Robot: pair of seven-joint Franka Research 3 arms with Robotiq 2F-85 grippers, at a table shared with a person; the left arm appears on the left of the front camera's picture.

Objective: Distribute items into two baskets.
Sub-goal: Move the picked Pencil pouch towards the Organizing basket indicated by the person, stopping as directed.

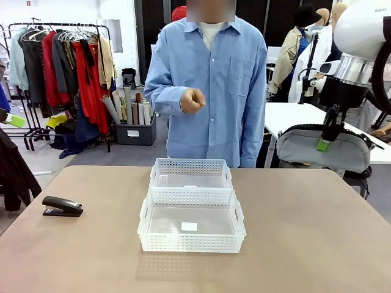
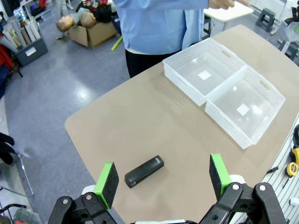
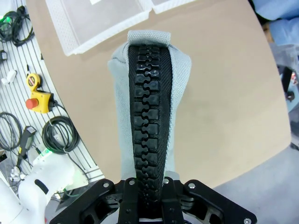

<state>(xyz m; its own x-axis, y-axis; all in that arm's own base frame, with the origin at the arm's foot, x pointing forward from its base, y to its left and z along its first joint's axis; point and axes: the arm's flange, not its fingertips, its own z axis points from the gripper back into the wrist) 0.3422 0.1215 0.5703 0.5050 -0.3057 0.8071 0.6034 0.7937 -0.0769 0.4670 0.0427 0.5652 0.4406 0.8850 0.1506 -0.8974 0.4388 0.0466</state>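
A brown table [image 1: 305, 232] holds two white perforated baskets end to end in the middle, the far basket [image 1: 190, 163] touching the near basket [image 1: 192, 243], both with nothing inside but a small label. A person in a blue shirt stands behind them with one hand [image 1: 192, 101] raised in a loose fist at chest height. A black stapler [image 1: 62, 206] lies well apart from the baskets near the table's left edge. At the upper right, the right gripper [image 1: 324, 143] hangs a grey pouch [image 1: 322, 151] in the air above the table's right side, its fingers clamped tight on it. The right wrist camera looks down the pouch's black chunky zipper [image 3: 148, 116] pinched between those fingers, with a yellow box with a red button [image 3: 35, 100] and cables beside the table. The left wrist camera shows the left gripper [image 2: 162, 173] spread wide and holding nothing, high over the stapler, with bare tabletop between it and the baskets. A clothes rack [image 1: 61, 55] stands behind
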